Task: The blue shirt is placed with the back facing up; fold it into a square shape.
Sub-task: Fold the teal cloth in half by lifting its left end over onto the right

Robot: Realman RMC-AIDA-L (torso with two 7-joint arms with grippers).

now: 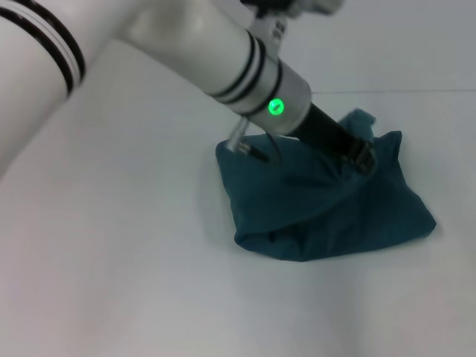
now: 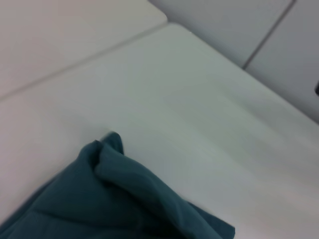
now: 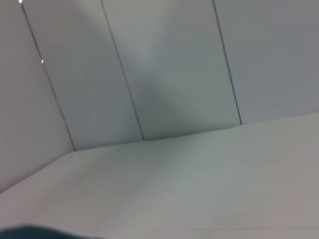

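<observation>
The blue shirt (image 1: pixel 327 204) lies on the white table (image 1: pixel 134 245) as a rumpled, roughly square bundle, right of centre in the head view. My left arm reaches across from the upper left, and my left gripper (image 1: pixel 363 158) is down on the shirt's far right part, among raised folds. The left wrist view shows a bunched corner of the shirt (image 2: pixel 109 169) lifted above the table. The right wrist view shows only a sliver of the shirt (image 3: pixel 30 232) at its edge. My right gripper is out of view.
The white table (image 2: pixel 199 114) stretches around the shirt on all sides. Grey wall panels (image 3: pixel 169 64) stand behind the table's far edge. A dark and white part of the robot (image 1: pixel 297 7) shows at the head view's top.
</observation>
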